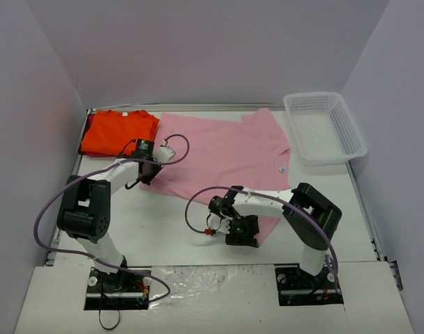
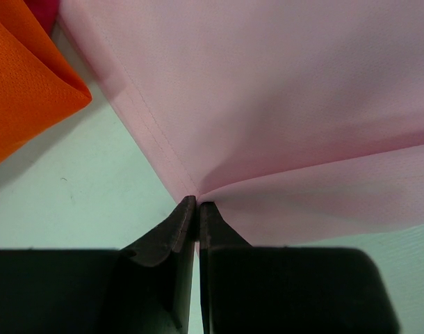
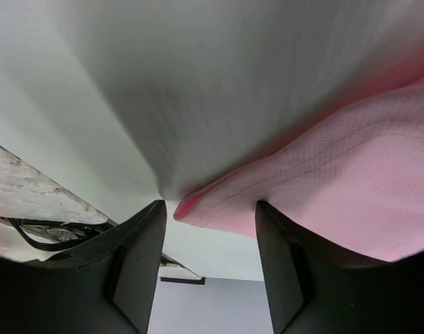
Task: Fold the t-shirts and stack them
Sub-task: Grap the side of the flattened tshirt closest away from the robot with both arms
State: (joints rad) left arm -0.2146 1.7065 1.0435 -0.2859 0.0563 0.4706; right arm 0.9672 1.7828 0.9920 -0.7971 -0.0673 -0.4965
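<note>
At the near left corner of the pink t-shirt [image 1: 219, 146], my left fingers [image 2: 196, 207] are pressed together on the cloth, creases fanning out from the pinch. At its near right corner my right fingers [image 3: 210, 212] stand apart with a stitched point of pink between them, touching neither that I can make out, so that side holds nothing. The rest of the shirt lies spread on the worktop [image 1: 170, 223], collar toward my right. The orange t-shirt [image 1: 121, 132] sits folded just beyond the pink one's far left edge, and the white mesh basket [image 1: 336, 157] stands just past its far right sleeve.

I judge the step to be the first fold of the pink shirt, which needs both near corners gripped. I would slide the right fingers further on so the cloth sits deep between them, then close firmly. Only then lift, both sides together and low, the near edge taut, and carry it to the far edge so the hems meet squarely. A shallow right bite could slip and drag the shirt askew
</note>
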